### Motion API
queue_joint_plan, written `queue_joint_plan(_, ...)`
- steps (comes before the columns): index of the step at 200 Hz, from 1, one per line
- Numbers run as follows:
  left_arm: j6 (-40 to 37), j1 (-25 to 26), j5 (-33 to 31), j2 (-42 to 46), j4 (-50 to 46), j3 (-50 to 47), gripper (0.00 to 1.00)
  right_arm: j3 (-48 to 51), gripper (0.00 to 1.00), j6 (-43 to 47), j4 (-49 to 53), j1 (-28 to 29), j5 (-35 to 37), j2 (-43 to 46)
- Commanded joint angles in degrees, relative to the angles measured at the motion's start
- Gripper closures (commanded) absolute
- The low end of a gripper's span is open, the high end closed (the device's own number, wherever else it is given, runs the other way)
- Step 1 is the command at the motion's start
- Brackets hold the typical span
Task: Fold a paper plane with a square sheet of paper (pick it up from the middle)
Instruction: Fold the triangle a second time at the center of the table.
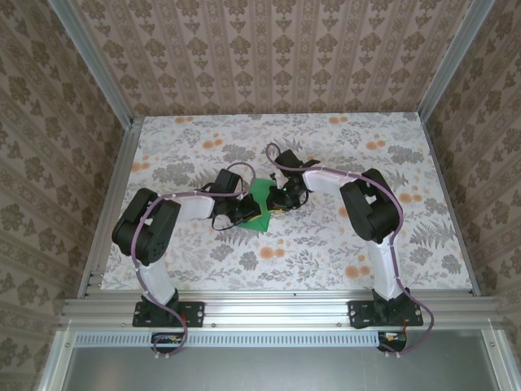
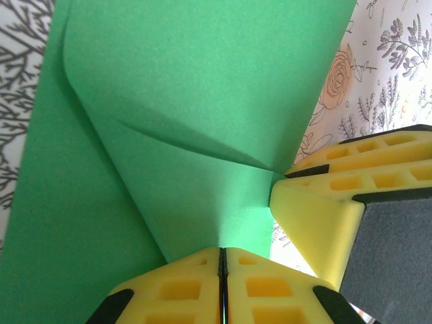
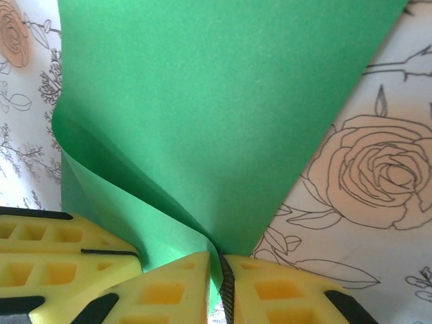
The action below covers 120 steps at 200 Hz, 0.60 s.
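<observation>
**Pinched from 1 side**

On the floral tabletop (image 1: 326,252), the left arm (image 1: 151,228) bends in toward the centre. Its left tool (image 1: 242,213) is clamped on the near-left side of the green sheet (image 1: 262,194). The left wrist view shows that tool's 2 yellow pads (image 2: 182,290) pressed tightly together with the paper's edge caught at their seam. From there the sheet (image 2: 202,101) rises in a curved flap over a flatter green layer, with a soft crease running toward the other tool's yellow finger just to the right.

The sheet sits at the middle of the tabletop, between the 2 tools and partly lifted into a loose curl. The right tool (image 1: 281,202) is partly open on its opposite side. The right wrist view shows its pads (image 3: 270,293) slightly apart around a thin green edge, and the paper (image 3: 223,101) fans upward and rolls over at the left. The right arm (image 1: 370,208) arches back toward its base.
</observation>
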<state>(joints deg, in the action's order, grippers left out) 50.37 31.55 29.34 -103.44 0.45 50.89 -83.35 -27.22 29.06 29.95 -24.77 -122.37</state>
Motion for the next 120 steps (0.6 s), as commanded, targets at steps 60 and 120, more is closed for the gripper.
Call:
queue_joint_plan(60, 0.0, 1.14, 4.12, 1.78, 0.96, -0.05, 0.87, 1.62, 0.86, -0.55, 7.59, 0.72, 12.17, -7.23)
queue_joint_plan(120, -0.1, 1.58, 5.97, 1.53, 0.76, -1.26, 0.87, 1.29, 0.87, -0.75, 7.83, 0.98, 12.46, -7.71)
